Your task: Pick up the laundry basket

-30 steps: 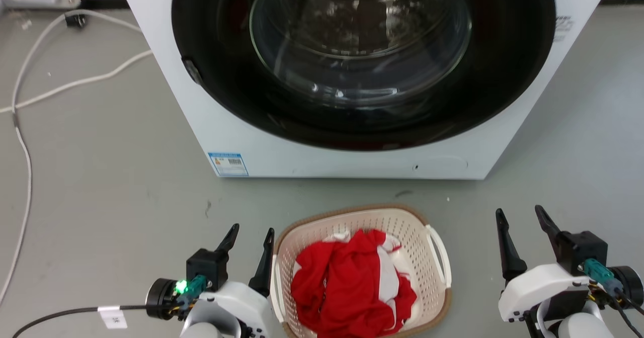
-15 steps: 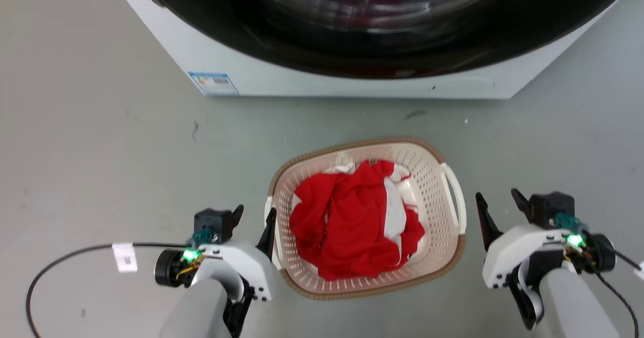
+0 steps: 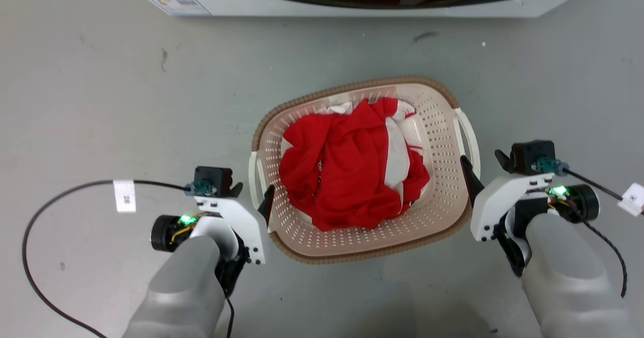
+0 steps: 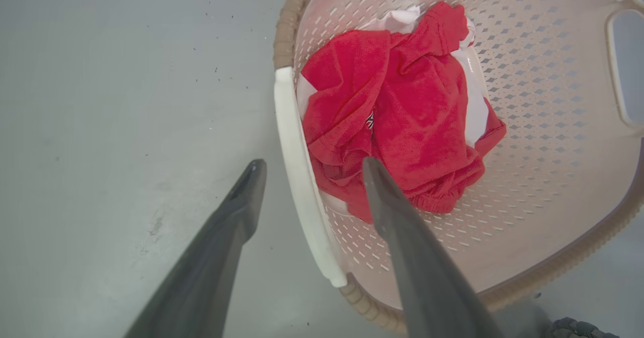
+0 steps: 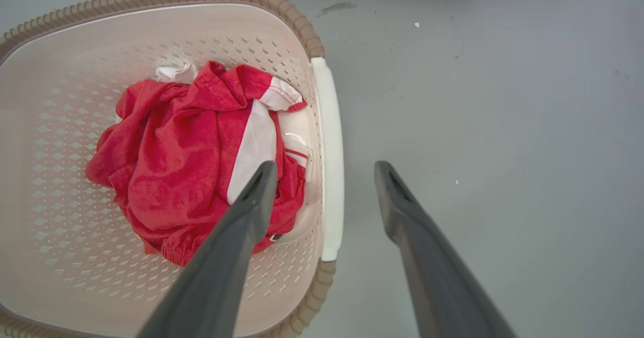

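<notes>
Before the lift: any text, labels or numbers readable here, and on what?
No text reads clearly.
Blue-edged sticker on the washing machine: print too small.
Left white tag, on the left arm's cable: marks blurred.
Right white tag, on the right arm's cable: mark unreadable.
Dark print on the red garment: too small.

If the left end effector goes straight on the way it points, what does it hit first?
Probably the white side handle of the cream perforated plastic laundry basket, lying between the left end effector's open fingers; depth is unclear.
</notes>
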Controlling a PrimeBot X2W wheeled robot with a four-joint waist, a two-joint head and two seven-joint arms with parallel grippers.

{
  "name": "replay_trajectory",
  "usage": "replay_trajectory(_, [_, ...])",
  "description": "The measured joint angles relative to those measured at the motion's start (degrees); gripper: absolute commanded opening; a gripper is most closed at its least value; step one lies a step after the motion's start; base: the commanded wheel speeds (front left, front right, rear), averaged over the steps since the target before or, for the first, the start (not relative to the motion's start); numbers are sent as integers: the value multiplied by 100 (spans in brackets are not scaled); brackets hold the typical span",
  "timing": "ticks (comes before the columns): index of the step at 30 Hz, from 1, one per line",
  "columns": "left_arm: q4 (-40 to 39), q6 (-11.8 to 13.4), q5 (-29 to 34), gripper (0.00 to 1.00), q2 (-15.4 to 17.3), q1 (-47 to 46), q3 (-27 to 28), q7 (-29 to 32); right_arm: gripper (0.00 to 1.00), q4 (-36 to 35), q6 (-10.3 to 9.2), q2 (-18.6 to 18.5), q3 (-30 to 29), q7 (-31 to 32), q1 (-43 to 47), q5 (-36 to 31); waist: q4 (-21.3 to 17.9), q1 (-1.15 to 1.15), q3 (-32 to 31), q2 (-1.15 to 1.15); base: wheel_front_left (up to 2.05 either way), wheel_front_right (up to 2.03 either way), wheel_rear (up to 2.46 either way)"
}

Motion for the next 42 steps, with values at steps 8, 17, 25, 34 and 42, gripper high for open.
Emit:
replay_trajectory(8, [154,0,-522,100,246,-502,-439,293,100,839,0,53,468,-149,-806,245,-92,0,559,0,0,0,0])
replay_trajectory(17, [354,0,-926,100,372,-1018,-783,533,100,1379,0,151,980,-136,-1474,550,-214,0,1004,0,0,0,0])
replay_trajectory(25, [363,8,-1321,0,316,-1241,-1099,744,0,1564,-8,145,1301,138,-1660,957,-181,0,1107,0,0,0,0])
replay_trajectory(34, [425,19,-1635,0,365,-1260,-1529,851,0,1618,-5,145,1724,411,-1609,1394,-166,0,889,0,0,0,0])
replay_trajectory(42, [537,31,-1912,0,421,-1279,-1870,1213,0,1430,-19,122,2195,1148,-1302,2113,-147,-1,334,0,0,0,0])
